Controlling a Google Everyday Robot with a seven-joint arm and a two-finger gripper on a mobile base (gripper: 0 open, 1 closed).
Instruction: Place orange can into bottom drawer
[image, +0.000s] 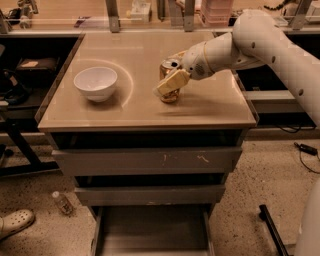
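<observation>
The orange can (168, 65) stands upright on the tan cabinet top (150, 107), right of centre. My gripper (168, 76) reaches in from the right and is open, with its jaws straddling the can. The front finger (172, 83) lies across the can's front and the other sits behind it. The can rests on the top. The bottom drawer (150, 231) is pulled out at floor level, a shallow grey tray with nothing in it, directly below the cabinet front.
A white bowl (96, 83) sits on the left of the top. The widest drawer (147, 161) and the middle drawer (150, 194) are closed. A clear plastic bottle (62, 203) and a shoe (15, 223) lie on the floor at left. Shelving stands on both sides.
</observation>
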